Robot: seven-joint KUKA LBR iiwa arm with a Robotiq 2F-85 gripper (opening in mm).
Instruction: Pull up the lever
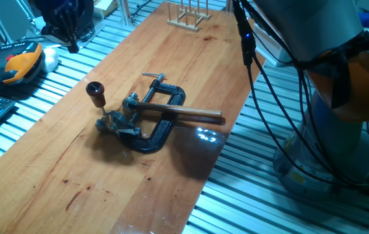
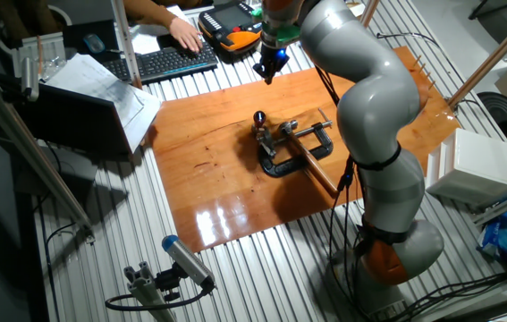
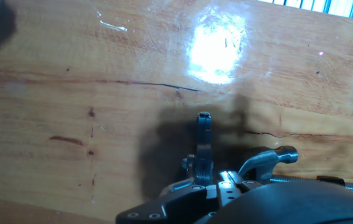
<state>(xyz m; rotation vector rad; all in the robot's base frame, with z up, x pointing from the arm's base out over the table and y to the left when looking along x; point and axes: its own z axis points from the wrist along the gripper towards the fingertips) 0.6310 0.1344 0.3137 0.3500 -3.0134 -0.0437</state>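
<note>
The thin silver metal lever with its dark wooden knob stands nearly upright mid-table beside the black C-clamp, while the dark gripper, its jaws shut, hangs well apart above the board's far edge.

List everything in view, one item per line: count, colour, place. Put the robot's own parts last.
Lever: one, silver arm with dark reddish-brown knob, mid-board, knob raised.
C-clamp: one, black, lying flat on the board, beside the lever's mechanism.
Hammer: one, metal head and brown handle, lying across the clamp.
Wooden board: one, orange-brown, on the slatted metal table.
Peg rack: one, pale wood, at the board's far end.
Pendant: one, orange and black, off the board near the keyboard.
Keyboard: one, black, with a person's hand on it.
Papers: one pile, white, left of the board.
Box: one, white, right of the board.
Robot arm: one, grey, reaching over the board.
Hand: one, dark, above the board's edge, clear of the lever; its jaws are shut.
</note>
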